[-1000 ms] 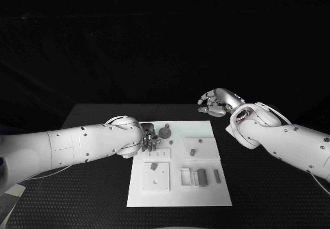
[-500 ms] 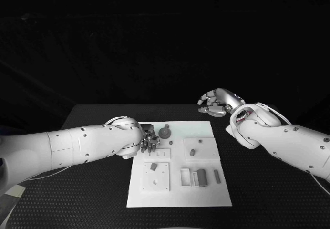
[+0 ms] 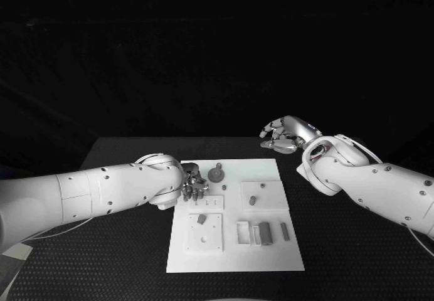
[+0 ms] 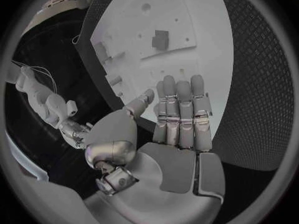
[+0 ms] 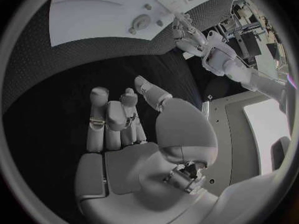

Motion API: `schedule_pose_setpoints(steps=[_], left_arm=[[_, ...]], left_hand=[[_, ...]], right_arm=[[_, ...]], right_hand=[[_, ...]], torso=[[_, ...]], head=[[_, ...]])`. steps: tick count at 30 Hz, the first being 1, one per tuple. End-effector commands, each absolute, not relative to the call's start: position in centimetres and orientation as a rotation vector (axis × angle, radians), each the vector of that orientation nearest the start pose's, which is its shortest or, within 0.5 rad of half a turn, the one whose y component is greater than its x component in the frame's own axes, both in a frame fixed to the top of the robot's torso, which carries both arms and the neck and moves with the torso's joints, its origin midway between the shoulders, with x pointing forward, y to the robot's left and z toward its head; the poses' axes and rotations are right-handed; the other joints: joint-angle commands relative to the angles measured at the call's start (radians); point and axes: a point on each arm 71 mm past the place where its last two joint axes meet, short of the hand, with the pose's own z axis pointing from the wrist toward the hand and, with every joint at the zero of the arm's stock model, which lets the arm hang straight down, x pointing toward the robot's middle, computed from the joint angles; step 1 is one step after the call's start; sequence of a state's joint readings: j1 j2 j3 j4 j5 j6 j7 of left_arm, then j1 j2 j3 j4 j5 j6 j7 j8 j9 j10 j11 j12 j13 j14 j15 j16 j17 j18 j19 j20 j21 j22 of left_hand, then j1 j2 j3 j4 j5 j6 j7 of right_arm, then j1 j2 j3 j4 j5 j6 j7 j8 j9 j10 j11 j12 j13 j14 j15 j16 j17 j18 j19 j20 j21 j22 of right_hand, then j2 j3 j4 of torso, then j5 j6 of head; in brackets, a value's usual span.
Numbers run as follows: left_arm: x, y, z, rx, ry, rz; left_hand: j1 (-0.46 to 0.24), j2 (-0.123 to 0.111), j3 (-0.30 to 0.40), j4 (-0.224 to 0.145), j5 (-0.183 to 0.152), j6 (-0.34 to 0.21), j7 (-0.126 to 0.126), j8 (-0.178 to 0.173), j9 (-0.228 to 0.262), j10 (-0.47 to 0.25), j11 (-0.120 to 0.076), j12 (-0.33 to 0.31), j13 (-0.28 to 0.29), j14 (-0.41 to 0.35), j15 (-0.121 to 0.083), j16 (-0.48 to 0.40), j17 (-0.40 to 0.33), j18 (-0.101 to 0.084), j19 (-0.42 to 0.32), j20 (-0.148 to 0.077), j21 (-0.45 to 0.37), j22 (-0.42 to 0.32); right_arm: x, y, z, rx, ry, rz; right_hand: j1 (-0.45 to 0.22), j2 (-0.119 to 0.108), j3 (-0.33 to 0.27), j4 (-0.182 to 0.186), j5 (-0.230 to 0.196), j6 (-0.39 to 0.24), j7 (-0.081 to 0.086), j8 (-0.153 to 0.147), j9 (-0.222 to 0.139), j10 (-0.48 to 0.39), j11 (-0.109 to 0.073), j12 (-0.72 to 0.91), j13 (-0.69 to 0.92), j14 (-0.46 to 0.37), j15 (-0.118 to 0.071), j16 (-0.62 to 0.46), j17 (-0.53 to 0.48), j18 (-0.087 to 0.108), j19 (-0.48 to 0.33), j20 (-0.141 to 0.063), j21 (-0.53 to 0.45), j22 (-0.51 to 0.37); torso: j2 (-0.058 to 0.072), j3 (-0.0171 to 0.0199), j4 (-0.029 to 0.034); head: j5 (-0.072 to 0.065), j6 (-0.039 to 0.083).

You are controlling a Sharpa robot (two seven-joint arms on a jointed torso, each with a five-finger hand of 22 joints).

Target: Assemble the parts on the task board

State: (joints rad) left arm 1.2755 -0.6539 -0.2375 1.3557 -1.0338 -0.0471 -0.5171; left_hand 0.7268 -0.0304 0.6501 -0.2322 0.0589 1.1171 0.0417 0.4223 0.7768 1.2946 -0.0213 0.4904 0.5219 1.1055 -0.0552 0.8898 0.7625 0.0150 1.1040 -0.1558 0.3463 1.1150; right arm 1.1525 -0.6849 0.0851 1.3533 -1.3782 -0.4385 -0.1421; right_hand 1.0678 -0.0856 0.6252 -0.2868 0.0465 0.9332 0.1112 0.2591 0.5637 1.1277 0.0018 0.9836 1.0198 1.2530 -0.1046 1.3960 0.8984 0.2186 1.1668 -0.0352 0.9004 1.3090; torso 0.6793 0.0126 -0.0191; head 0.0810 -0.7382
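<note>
No writing can be read on the task board (image 3: 271, 248), a white plate lying in the middle of the black table (image 3: 118, 269). The left hand (image 3: 194, 187) hangs over the board's far left corner, fingers straight and side by side, holding nothing (the wrist view shows an empty palm). The right hand (image 3: 283, 135) is raised beyond the board's far right corner, fingers curled loosely, nothing in them. Grey parts (image 3: 264, 233) lie on the board.

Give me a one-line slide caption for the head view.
Left hand hovers empty over the white task board's far-left corner beside small grey parts; right hand waits open beyond it.
</note>
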Motion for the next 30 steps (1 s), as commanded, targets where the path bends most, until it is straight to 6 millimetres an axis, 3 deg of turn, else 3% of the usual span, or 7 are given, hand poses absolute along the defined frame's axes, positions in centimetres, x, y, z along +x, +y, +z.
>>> schedule_pose_setpoints(steps=[1,9,11,14,17,23,30], left_arm=[[49.3,18.1,-25.8,-0.23,2.287,-0.373],[48.6,18.3,-25.7,-0.158,2.298,-0.39],[48.4,18.2,-25.5,-0.154,2.273,-0.434],[48.1,18.1,-25.2,-0.07,2.194,-0.555],[47.8,18.0,-24.8,0.038,2.099,-0.65],[47.0,18.3,-24.5,0.295,1.95,-0.725],[46.0,18.1,-25.0,0.511,1.927,-0.695]], left_hand=[[-0.016,-0.051,-0.019,0.013,-0.008,-0.01,0.003,-0.006,-0.001,-0.01,0.003,-0.005,-0.003,-0.009,0.002,-0.004,-0.008,-0.002,-0.008,0.003,-0.007,-0.003],[0.022,-0.124,-0.079,-0.034,-0.01,-0.016,0.005,-0.014,0.002,-0.019,0.005,-0.007,-0.004,-0.019,0.004,0.002,-0.023,0.003,-0.01,0.006,-0.017,-0.004],[0.052,-0.139,-0.075,-0.038,-0.011,-0.049,0.022,-0.031,-0.001,-0.05,0.02,-0.02,-0.009,-0.05,0.015,-0.011,-0.032,-0.002,-0.033,0.017,-0.034,-0.01],[0.183,-0.132,-0.049,-0.056,-0.011,-0.162,0.077,-0.1,-0.033,-0.127,0.056,-0.051,-0.018,-0.123,0.048,-0.045,-0.055,-0.009,-0.097,0.047,-0.074,-0.022],[0.291,-0.126,-0.046,-0.054,-0.006,-0.193,0.097,-0.127,-0.059,-0.172,0.076,-0.067,-0.023,-0.161,0.071,-0.061,-0.072,-0.008,-0.13,0.069,-0.098,-0.029],[0.383,-0.12,-0.069,-0.054,-0.006,-0.186,0.101,-0.147,-0.098,-0.204,0.093,-0.08,-0.037,-0.184,0.09,-0.059,-0.094,0.002,-0.135,0.09,-0.119,-0.039],[0.392,-0.165,-0.099,-0.049,-0.007,-0.233,0.085,-0.195,-0.143,-0.265,0.122,-0.108,-0.059,-0.217,0.106,-0.058,-0.108,0.004,-0.15,0.106,-0.142,-0.047]], right_arm=[[52.6,-17.7,-16.9,0.083,1.534,0.679],[52.6,-17.8,-17.0,0.086,1.541,0.677],[52.6,-17.8,-17.0,0.087,1.542,0.678],[52.6,-17.8,-17.0,0.087,1.545,0.68],[52.6,-17.9,-17.0,0.089,1.548,0.679],[52.6,-18.0,-17.0,0.089,1.55,0.678],[52.6,-18.1,-17.1,0.091,1.554,0.678]], right_hand=[[0.007,-0.001,0.0,-0.004,0.004,0.0,0.007,-0.002,0.001,0.001,0.002,-0.005,-0.001,-0.005,0.0,-0.005,-0.001,0.043,-0.003,-0.001,-0.007,0.005],[0.006,-0.001,-0.001,-0.004,0.004,-0.001,0.007,-0.002,0.001,0.001,0.002,-0.005,-0.002,-0.005,0.0,-0.005,-0.001,0.043,-0.003,-0.001,-0.007,0.006],[0.006,-0.001,-0.002,-0.004,0.004,-0.002,0.007,-0.003,0.001,0.0,0.002,-0.005,-0.002,-0.005,0.0,-0.005,-0.001,0.043,-0.003,-0.001,-0.007,0.006],[0.005,-0.002,-0.003,-0.004,0.004,-0.003,0.007,-0.004,0.001,0.0,0.003,-0.005,-0.002,-0.005,0.0,-0.006,-0.001,0.043,-0.003,-0.001,-0.007,0.006],[0.005,-0.002,-0.004,-0.003,0.004,-0.004,0.007,-0.004,0.001,0.0,0.003,-0.005,-0.003,-0.005,0.0,-0.006,-0.001,0.043,-0.003,0.0,-0.008,0.006],[0.004,-0.002,-0.005,-0.003,0.004,-0.005,0.008,-0.005,0.0,0.0,0.003,-0.006,-0.003,-0.006,0.001,-0.006,-0.001,0.043,-0.003,0.0,-0.008,0.006],[0.004,-0.002,-0.006,-0.003,0.004,-0.006,0.008,-0.006,0.0,0.0,0.004,-0.006,-0.003,-0.006,0.001,-0.006,-0.001,0.043,-0.003,0.0,-0.008,0.006]], torso=[[0.001,-0.0001,-0.0002],[0.0,0.0001,0.0004],[0.0,-0.0002,0.001],[0.0,-0.0008,0.0009],[0.0,-0.0008,0.0013],[0.0,-0.0011,0.0027],[0.0,-0.0017,0.0028]], head=[[-0.001,0.001],[-0.002,0.001],[-0.003,0.0],[-0.004,0.0],[-0.005,0.0],[-0.006,0.002],[-0.006,0.002]])
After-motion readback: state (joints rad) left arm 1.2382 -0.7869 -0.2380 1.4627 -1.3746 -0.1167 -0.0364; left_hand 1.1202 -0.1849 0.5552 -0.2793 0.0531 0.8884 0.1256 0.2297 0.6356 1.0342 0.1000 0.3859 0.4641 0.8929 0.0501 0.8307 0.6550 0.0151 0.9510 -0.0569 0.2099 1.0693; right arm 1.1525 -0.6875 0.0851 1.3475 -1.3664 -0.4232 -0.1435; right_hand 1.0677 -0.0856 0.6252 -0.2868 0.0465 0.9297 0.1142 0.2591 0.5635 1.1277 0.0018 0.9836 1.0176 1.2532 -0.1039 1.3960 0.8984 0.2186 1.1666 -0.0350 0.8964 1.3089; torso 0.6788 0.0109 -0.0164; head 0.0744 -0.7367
